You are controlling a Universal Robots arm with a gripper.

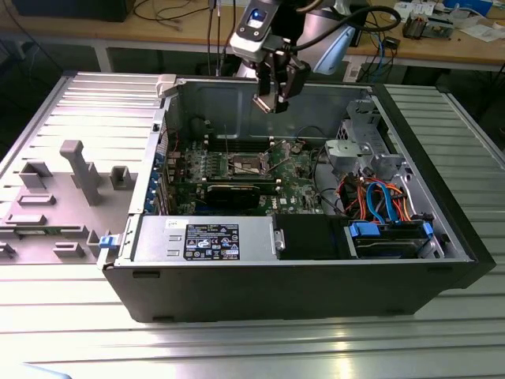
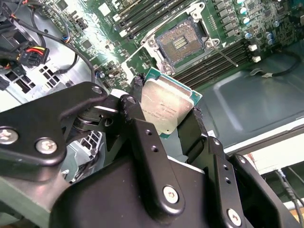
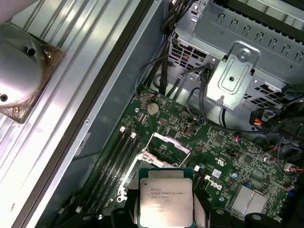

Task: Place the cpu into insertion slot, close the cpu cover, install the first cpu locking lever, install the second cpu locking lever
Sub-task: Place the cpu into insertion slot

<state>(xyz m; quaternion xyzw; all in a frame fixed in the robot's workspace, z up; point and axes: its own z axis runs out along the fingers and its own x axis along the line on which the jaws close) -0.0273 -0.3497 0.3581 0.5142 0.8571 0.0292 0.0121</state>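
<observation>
Pincer (image 1: 273,101) hangs over the open PC case (image 1: 316,272), clamped on the cpu (image 1: 263,103). Fingers grip 2 opposite edges, chip clear of the board. In the exterior view the pincer sits at approx 12 o'clock from the slot (image 1: 247,164), well apart from it, up by the case's far wall.

Second wrist view: cpu (image 2: 167,107) sits btwn the black fingers (image 2: 137,102), silver top toward the cam, green edge showing round it. Slot (image 2: 183,42) lies beyond, bare, dark centre w/ pin grid in sight and a shiny rim round it. A thin metal rod (image 2: 227,53) juts off one side of the slot, across the memory slots (image 2: 223,64).

First wrist view: cpu (image 3: 166,202) is held flat, print on its top. Slot (image 3: 165,151) lies past it on the green board (image 3: 213,156). Cover (image 3: 169,140), a silver frame, seems tipped up at the slot's edge, not down over it.

Exterior view, from the slot:
- black card (image 1: 237,192) just beside it at 6 o'clock
- PSU (image 1: 205,237) further out at approx 7 o'clock
- orange and blue cables (image 1: 371,197) at 3–4 o'clock
- drive bay w/ blue handle (image 1: 390,235) at 4 o'clock

A grey moulded tray (image 1: 63,189) lies at 9 o'clock of the case. Both rest on the ribbed bench (image 1: 252,347).
</observation>
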